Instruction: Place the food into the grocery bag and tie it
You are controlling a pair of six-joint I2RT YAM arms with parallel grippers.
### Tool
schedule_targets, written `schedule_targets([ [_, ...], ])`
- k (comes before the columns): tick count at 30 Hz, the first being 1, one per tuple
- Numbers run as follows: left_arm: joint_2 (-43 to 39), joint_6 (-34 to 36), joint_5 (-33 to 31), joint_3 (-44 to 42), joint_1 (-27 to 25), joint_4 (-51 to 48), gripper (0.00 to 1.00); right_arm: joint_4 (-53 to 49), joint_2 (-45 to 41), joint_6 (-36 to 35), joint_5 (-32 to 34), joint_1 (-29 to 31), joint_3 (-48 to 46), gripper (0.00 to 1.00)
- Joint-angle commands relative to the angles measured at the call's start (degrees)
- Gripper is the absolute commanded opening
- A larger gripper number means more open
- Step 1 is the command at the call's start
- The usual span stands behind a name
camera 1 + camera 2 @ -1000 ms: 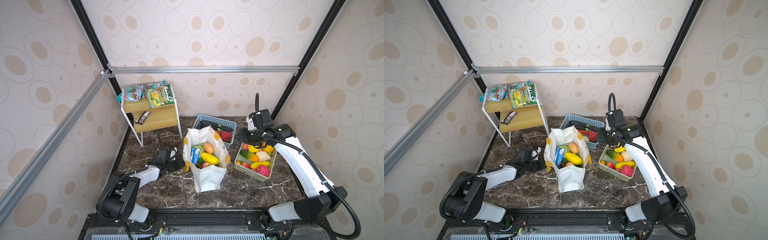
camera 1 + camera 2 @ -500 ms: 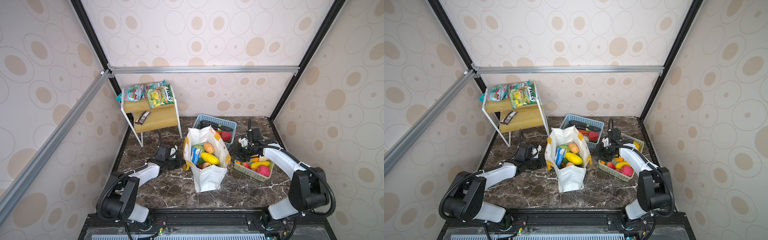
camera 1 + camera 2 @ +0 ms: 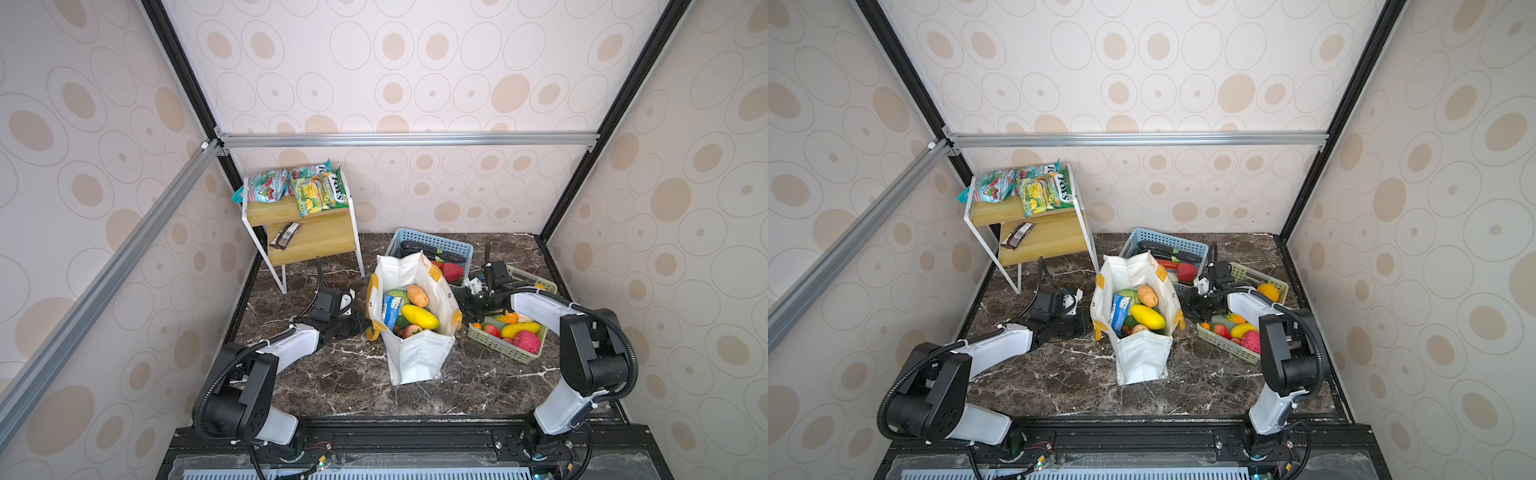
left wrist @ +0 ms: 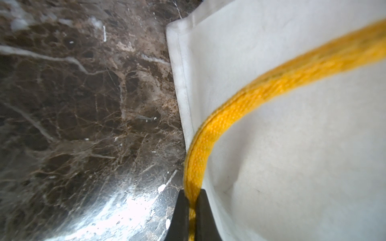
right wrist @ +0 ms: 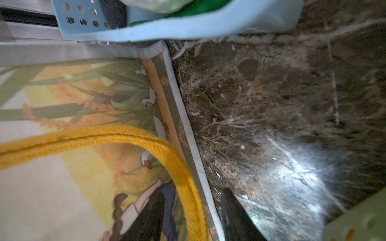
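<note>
Left gripper [image 4: 191, 195] is clamped on the grocery bag's [image 3: 415, 357] left strap [image 4: 271, 83]; the bag stands upright between the grippers, food [image 3: 419, 316] inside. Right gripper [image 5: 192, 194] has its jaws half-open astride the right strap [image 5: 125, 135], which runs lengthwise between them, ungripped.

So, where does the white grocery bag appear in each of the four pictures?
Top view: grocery bag mid-table, open.
Top view: again mid-table, open.
Left wrist: plain white wall behind the yellow strap.
Right wrist: printed wall beside the blue basket.
Shared landmark: dark marble table.
</note>
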Motion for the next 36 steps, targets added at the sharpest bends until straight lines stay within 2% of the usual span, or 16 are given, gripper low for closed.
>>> schedule_targets([
  [1, -1.02, 1.32, 0.65, 2.38, 0.43, -0.24, 0.0, 2.39, 1.0, 1.14, -0.52, 1.37, -1.16, 0.47],
  [4, -1.21, 1.32, 0.74, 2.74, 0.51, -0.24, 0.0, 4.7, 1.44, 2.61, -1.05, 1.97, -2.15, 0.41],
  [9, -2.32, 1.34, 0.75, 3.9, 0.62, -1.28, 0.0, 3.98, 0.7, 3.06, -0.18, 2.38, -2.17, 0.21],
  [16, -7.56, 3.5, -1.66, 9.62, 2.55, -9.38, 0.0, -7.67, -3.89, 1.18, 5.69, 1.53, 1.76, 0.13],
  [21, -11.13, 6.42, -2.36, 16.13, 6.07, -16.96, 0.0, -17.54, -8.33, -1.21, 11.41, 0.38, 6.8, 0.12],
  [25, -12.46, 9.18, -2.34, 23.35, 6.73, -21.91, 0.0, -23.85, -11.95, -3.31, 14.93, 0.18, 13.24, 0.12],
  [31, -12.51, 8.7, 1.6, 33.54, 6.79, -23.34, 0.0, -26.43, -15.21, -5.17, 13.99, 1.85, 22.82, 0.12],
  [36, -11.3, 6.83, 5.11, 40.79, 5.96, -22.49, 0.0, -26.72, -14.69, -7.18, 13.43, 7.78, 29.34, 0.12],
])
